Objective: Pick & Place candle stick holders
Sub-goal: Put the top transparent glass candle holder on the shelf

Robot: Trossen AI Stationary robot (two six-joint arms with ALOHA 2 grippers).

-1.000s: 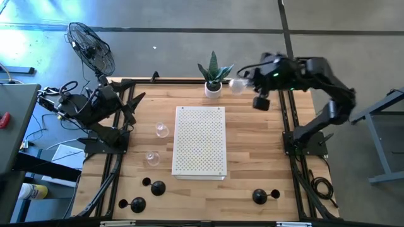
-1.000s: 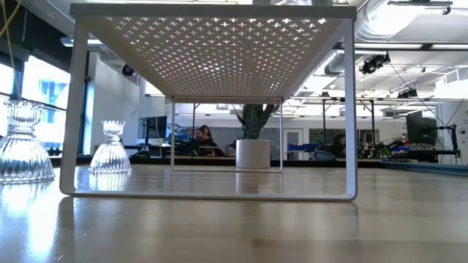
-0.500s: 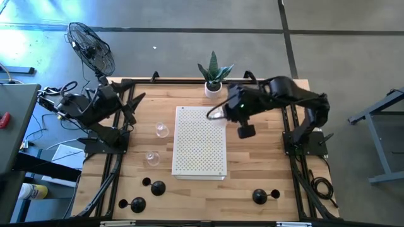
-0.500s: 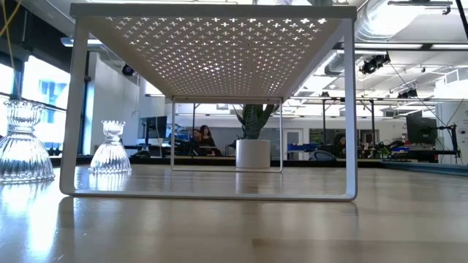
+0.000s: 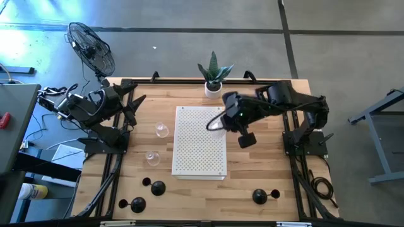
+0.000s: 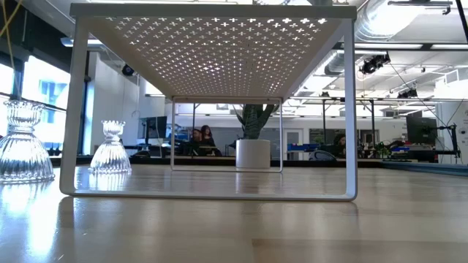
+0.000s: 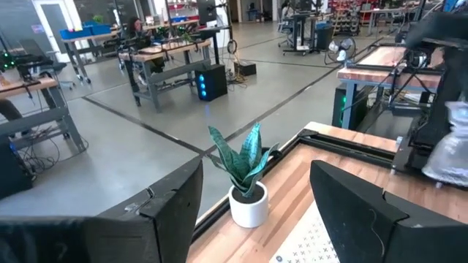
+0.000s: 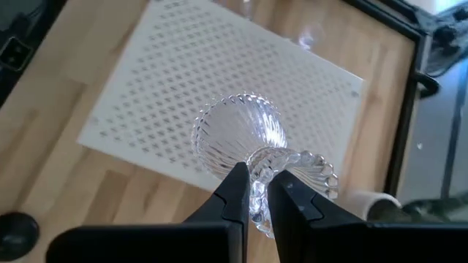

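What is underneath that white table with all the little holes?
Under the white perforated stand the low view shows only bare wooden tabletop. Beyond it stands the potted plant. What lies on top of the stand cannot be seen from there.

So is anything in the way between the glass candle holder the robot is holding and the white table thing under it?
Nothing visible. The right gripper holds the glass holder above the white perforated stand, whose top shows bare. The plant stands behind the stand.
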